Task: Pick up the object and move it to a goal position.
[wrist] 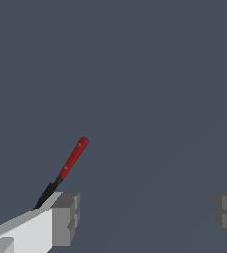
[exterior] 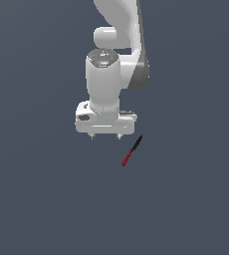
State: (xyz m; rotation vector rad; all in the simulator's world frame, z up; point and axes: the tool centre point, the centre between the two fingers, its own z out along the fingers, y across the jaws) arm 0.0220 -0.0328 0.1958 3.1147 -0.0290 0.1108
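We see our gripper (exterior: 105,136) with fingers (wrist: 65,219) spread wide, grasping nothing. The knife (exterior: 132,151) lies at about four o'clock from it in the exterior view, apparently flat on the grey floor (exterior: 186,209), red handle pointing toward seven o'clock.

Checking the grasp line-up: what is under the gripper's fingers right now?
Only bare dark surface shows between the open gripper fingers. The knife lies off to one side; one finger hides its blade tip.

Bare floor all round the knife (exterior: 132,151) — unobstructed
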